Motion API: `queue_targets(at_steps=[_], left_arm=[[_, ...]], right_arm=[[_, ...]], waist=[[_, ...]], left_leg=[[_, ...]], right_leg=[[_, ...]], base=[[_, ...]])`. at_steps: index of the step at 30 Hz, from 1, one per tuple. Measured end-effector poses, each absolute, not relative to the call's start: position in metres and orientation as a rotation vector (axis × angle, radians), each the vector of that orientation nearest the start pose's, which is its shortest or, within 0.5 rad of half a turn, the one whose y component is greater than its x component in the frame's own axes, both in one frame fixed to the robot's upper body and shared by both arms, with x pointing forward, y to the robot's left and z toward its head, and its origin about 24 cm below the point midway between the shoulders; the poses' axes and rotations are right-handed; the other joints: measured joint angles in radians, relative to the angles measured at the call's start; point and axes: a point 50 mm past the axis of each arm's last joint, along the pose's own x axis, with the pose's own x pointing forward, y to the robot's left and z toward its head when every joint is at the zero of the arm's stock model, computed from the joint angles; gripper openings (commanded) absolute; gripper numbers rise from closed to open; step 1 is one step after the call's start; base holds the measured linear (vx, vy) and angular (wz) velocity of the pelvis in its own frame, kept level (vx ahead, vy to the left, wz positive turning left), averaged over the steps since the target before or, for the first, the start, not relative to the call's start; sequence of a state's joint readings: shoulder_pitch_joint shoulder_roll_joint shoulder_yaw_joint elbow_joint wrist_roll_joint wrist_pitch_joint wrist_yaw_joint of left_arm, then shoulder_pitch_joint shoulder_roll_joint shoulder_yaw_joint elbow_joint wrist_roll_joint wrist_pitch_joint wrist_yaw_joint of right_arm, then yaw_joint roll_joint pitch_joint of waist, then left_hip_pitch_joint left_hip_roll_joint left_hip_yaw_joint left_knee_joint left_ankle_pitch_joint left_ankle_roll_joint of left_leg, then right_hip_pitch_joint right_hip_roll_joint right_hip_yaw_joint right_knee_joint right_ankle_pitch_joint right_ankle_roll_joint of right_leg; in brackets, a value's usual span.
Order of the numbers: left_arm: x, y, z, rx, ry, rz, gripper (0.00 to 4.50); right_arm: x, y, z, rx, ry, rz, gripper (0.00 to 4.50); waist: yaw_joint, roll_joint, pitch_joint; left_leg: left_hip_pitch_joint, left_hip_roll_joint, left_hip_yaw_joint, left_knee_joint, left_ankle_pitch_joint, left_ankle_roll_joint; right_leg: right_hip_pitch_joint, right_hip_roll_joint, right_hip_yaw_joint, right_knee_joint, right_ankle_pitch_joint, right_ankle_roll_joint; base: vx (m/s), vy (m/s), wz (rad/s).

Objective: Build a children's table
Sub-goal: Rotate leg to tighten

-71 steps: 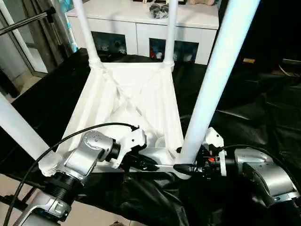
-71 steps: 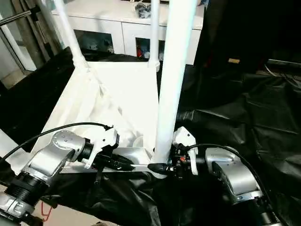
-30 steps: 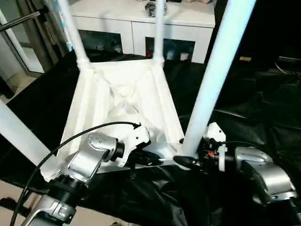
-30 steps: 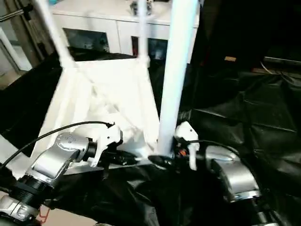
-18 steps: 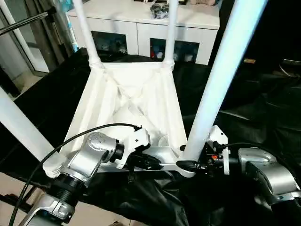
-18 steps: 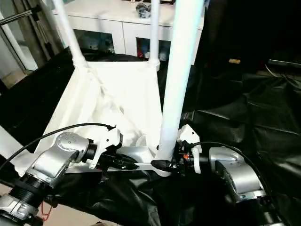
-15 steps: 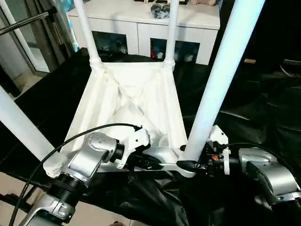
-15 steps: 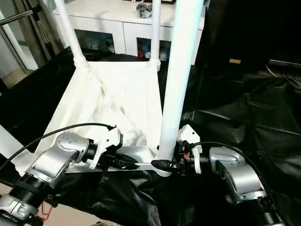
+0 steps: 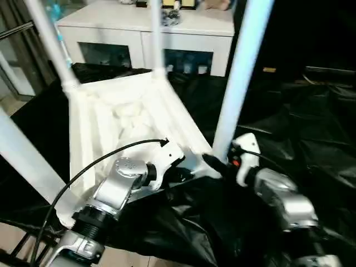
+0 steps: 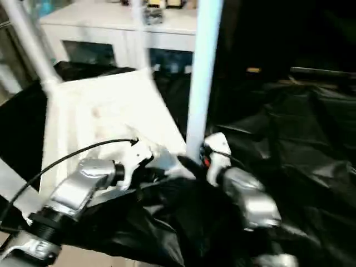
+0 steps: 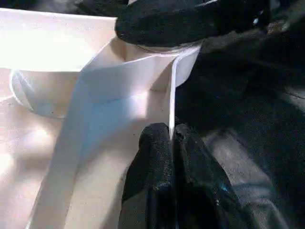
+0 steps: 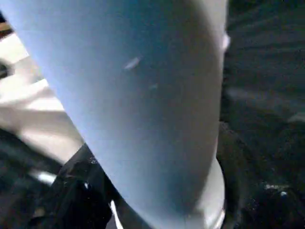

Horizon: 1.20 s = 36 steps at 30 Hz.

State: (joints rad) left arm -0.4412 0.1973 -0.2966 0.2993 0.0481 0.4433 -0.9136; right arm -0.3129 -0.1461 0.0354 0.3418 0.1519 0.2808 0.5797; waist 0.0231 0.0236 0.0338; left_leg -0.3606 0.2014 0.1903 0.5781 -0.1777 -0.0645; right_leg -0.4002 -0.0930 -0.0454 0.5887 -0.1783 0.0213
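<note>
I can read no words, numbers, labels or brand marks anywhere here, not on my arms, not on anything in front of me.

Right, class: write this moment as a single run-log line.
left tool: shut on tabletop rim | right tool: at base of near-right leg, grip unclear | legs in sockets: four

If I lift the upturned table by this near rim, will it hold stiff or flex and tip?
Probably fairly stiff: the tabletop has a ribbed underside, though the thin rim pinched by the left end effector may flex. Likely light, since it looks like thin-walled plastic. Apt to tip: the near right leg and the other three stand upward, raising its weight.
</note>
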Motion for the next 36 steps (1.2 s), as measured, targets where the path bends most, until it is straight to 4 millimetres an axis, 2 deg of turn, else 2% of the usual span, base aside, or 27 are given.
queue_targets(at_steps=[1, 2, 3, 5, 6, 8, 13, 18, 21, 30, 36], left_arm=[[0.293, 0.082, 0.037, 0.247, 0.497, -1.123, 0.0], [0.293, 0.08, 0.037, 0.247, 0.497, -1.12, 0.0], [0.293, 0.08, 0.037, 0.249, 0.496, -1.12, 0.0], [0.293, 0.08, 0.038, 0.249, 0.494, -1.123, 0.0], [0.293, 0.08, 0.038, 0.25, 0.492, -1.128, 0.0], [0.292, 0.079, 0.039, 0.261, 0.484, -1.152, 0.0], [0.288, 0.088, 0.042, 0.288, 0.478, -1.257, 0.0], [0.284, 0.103, 0.046, 0.309, 0.476, -1.389, 0.0], [0.283, 0.108, 0.048, 0.325, 0.478, -1.431, 0.0], [0.284, 0.113, 0.049, 0.352, 0.5, -1.515, 0.0], [0.284, 0.113, 0.049, 0.344, 0.489, -1.512, 0.0]], right_arm=[[0.298, -0.13, 0.024, 0.067, 0.319, 0.632, 2.97], [0.298, -0.129, 0.024, 0.055, 0.317, 0.626, 3.32], [0.298, -0.129, 0.024, 0.048, 0.317, 0.627, 3.38], [0.298, -0.128, 0.024, 0.047, 0.312, 0.634, 3.46], [0.298, -0.129, 0.024, 0.042, 0.308, 0.638, 3.73], [0.296, -0.131, 0.025, 0.016, 0.306, 0.672, 3.82], [0.285, -0.141, 0.03, -0.026, 0.308, 0.844, 3.82], [0.273, -0.149, 0.041, -0.029, 0.34, 1.096, 3.82], [0.269, -0.151, 0.043, -0.024, 0.353, 1.179, 3.82], [0.263, -0.152, 0.043, -0.01, 0.393, 1.269, 3.08], [0.262, -0.152, 0.045, -0.006, 0.395, 1.245, 2.71]], waist=[[0.0, 0.0, 0.0], [-0.001, 0.001, 0.0], [-0.001, 0.001, 0.0], [-0.002, -0.001, 0.0], [-0.002, -0.001, 0.0], [-0.002, -0.001, 0.0], [0.01, -0.001, 0.0], [0.033, -0.002, 0.001], [0.042, -0.002, 0.001], [0.064, -0.003, 0.001], [0.067, -0.003, 0.002]], left_leg=[[0.0, 0.0, -0.001, -0.001, 0.0, 0.0], [0.0, -0.001, -0.003, -0.003, 0.0, 0.0], [0.0, -0.002, -0.004, -0.004, 0.0, 0.0], [-0.003, -0.006, -0.009, -0.003, 0.0, 0.0], [-0.004, -0.009, -0.01, -0.003, 0.0, 0.0], [-0.006, -0.011, -0.011, -0.002, 0.0, 0.001], [-0.007, -0.01, -0.01, -0.003, 0.0, 0.0], [-0.01, -0.006, -0.009, -0.008, 0.001, 0.002], [-0.013, -0.006, -0.008, -0.007, 0.003, 0.006], [-0.012, -0.005, -0.006, -0.002, 0.0, 0.001], [-0.011, -0.001, 0.002, 0.001, 0.0, 0.001]], right_leg=[[0.001, 0.0, -0.001, -0.003, 0.0, 0.0], [0.003, 0.001, -0.002, -0.01, 0.0, 0.0], [0.003, 0.001, -0.003, -0.013, 0.0, 0.0], [0.003, 0.0, -0.001, -0.015, 0.0, 0.0], [0.002, 0.0, 0.001, -0.015, 0.0, 0.0], [0.001, -0.001, 0.005, -0.015, 0.0, -0.001], [0.0, 0.0, 0.005, -0.01, 0.011, -0.01], [-0.003, 0.002, 0.001, -0.009, 0.008, -0.007], [-0.004, 0.001, 0.001, -0.009, 0.006, -0.01], [-0.003, 0.0, 0.003, -0.003, 0.006, -0.01], [-0.003, 0.0, 0.005, 0.004, 0.005, -0.009]], base=[[0.0, 0.0, 0.0], [0.0, 0.0, 0.0], [0.0, 0.0, 0.0], [0.0, 0.0, 0.0], [0.0, 0.0, 0.0], [0.0, 0.0, 0.0], [0.022, -0.01, 0.03], [0.043, -0.021, 0.05], [0.0, 0.0, 0.0], [0.0, 0.0, 0.0], [0.0, 0.0, 0.0]])
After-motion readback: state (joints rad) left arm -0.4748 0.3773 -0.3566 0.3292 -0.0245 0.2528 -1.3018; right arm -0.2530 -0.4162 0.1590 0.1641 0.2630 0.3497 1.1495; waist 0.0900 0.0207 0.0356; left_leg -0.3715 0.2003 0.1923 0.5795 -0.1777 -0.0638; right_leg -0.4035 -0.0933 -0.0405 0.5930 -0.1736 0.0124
